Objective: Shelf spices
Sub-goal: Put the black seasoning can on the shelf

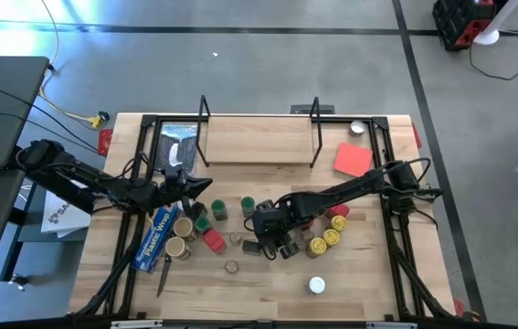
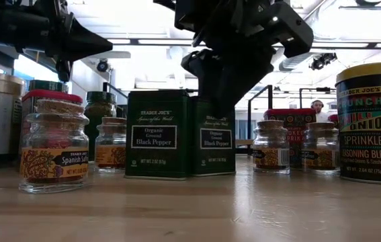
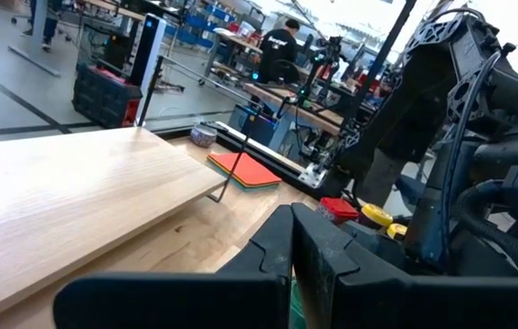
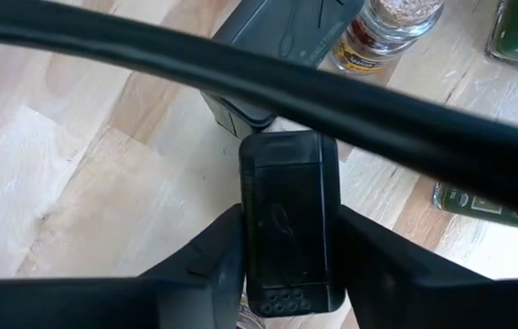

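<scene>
Grasp step in hand. High view: right tool sits low over the jar cluster mid-surface, with yellow-lidded jars just beside it and the shelf well apart, beyond it and bare. Left tool waits above the blue box.

Low view: right tool comes down on the rear black pepper tin, just behind the front tin. A saffron jar stands off to the side.

Left wrist view: left tool is closed on nothing.

Right wrist view: right tool brackets a dark tin, fingers against its sides; firm grip cannot be confirmed. A cable crosses in front.

Next move likely: clamp, lift straight clear of neighbours, carry to shelf.
</scene>
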### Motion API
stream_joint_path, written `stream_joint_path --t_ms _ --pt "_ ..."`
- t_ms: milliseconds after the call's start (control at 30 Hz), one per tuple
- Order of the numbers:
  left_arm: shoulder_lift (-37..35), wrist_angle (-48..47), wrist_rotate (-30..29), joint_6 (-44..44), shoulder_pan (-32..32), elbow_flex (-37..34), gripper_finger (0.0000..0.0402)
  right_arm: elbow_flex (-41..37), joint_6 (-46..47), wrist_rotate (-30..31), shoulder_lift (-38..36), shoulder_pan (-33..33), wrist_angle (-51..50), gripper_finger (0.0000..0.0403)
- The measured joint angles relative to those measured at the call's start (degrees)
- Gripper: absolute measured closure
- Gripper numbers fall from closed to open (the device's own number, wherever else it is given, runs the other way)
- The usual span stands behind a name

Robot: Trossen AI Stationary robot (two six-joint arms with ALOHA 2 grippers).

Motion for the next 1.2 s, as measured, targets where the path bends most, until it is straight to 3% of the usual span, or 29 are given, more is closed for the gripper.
stream_joint_path --t_ms 233,533,833,1000,1200 --pt "0.0 0.0 0.0 0.0 0.0 0.0 0.0401 0.0 2.6 0.9 -2.4 0.0 -1.2 0.0277" --pt "0.0 0.0 -0.1 0.0 0.0 0.0 0.0401 0.0 1.2 10.9 -15.0 -5.4 -9.8 0.0279" --pt "0.0 0.0 -0.3 -0.4 0.0 0.0 0.0401 0.9 -9.1 10.9 -21.7 -28.8 -11.9 0.028" --pt "0.0 0.0 -1.3 -1.0 0.0 0.0 0.0401 4.1 -14.8 3.7 -17.9 -41.4 -11.5 0.028" --pt "0.0 0.0 -1.8 -1.0 0.0 0.0 0.0401 5.5 -18.6 -2.4 -11.4 -49.6 -10.7 0.028"
